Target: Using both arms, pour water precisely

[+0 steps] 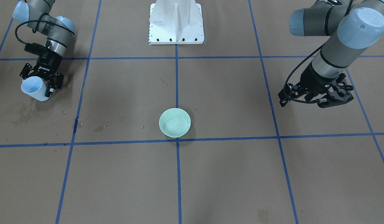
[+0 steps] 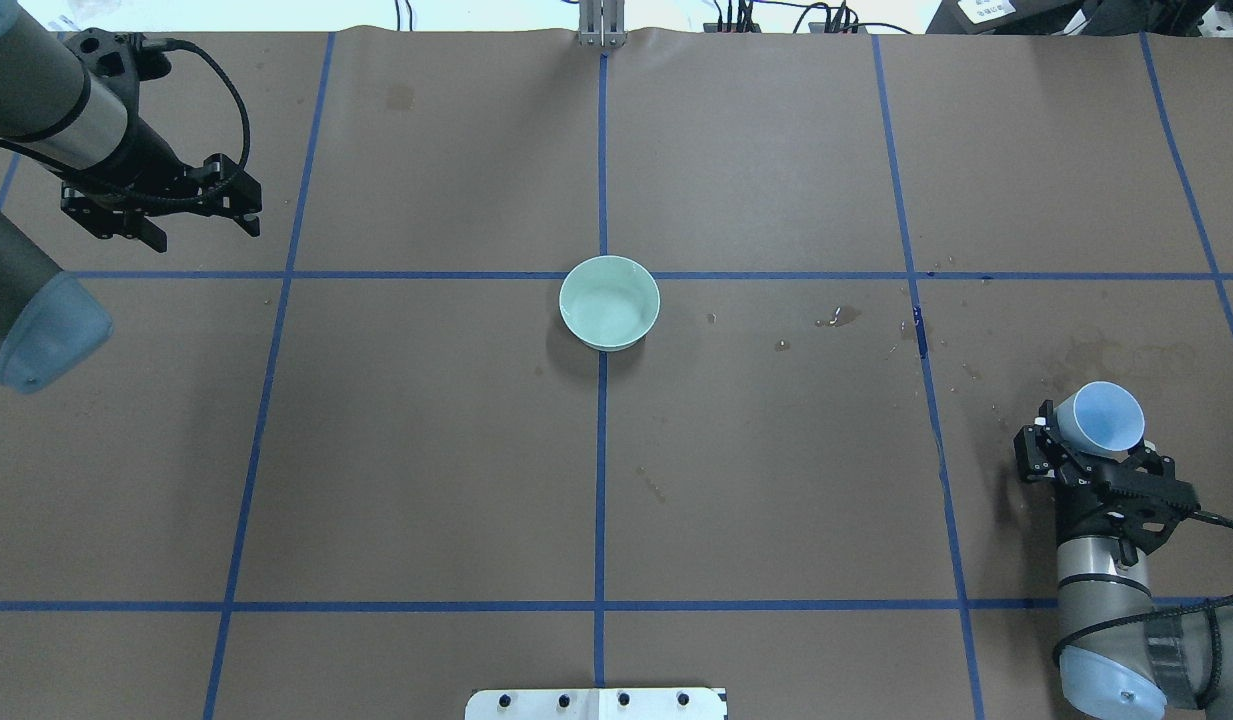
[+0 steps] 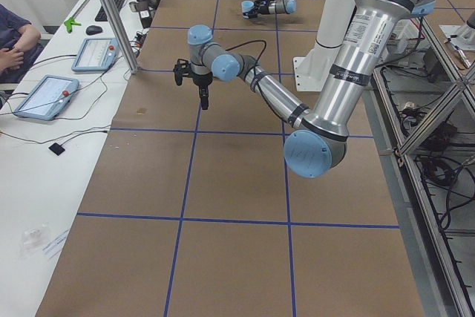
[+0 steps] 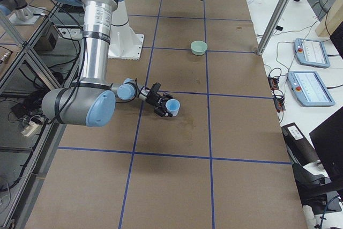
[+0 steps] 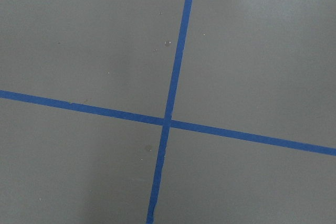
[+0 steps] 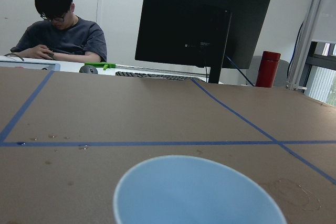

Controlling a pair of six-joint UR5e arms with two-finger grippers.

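Note:
A pale green bowl [image 1: 174, 123] [image 2: 609, 302] stands at the table's middle on a blue tape crossing. My right gripper [image 1: 39, 89] [image 2: 1096, 452] is open around a light blue cup [image 1: 33, 88] [image 2: 1106, 418], low over the table on my right side, mouth up and slightly tilted. The right wrist view shows the cup's rim [image 6: 199, 195]; I cannot tell whether it holds water. Small water drops [image 2: 841, 318] and a wet stain [image 2: 1106, 355] lie on the brown table. My left gripper [image 1: 315, 101] [image 2: 201, 225] is open and empty, raised at the far left and pointing down.
Blue tape lines [image 5: 168, 121] divide the brown table into squares. The white pedestal [image 1: 176, 23] stands at the robot's edge. Beyond the far edge are a seated person [image 6: 60, 30], a black monitor [image 6: 202, 22] and tablets [image 3: 44, 96].

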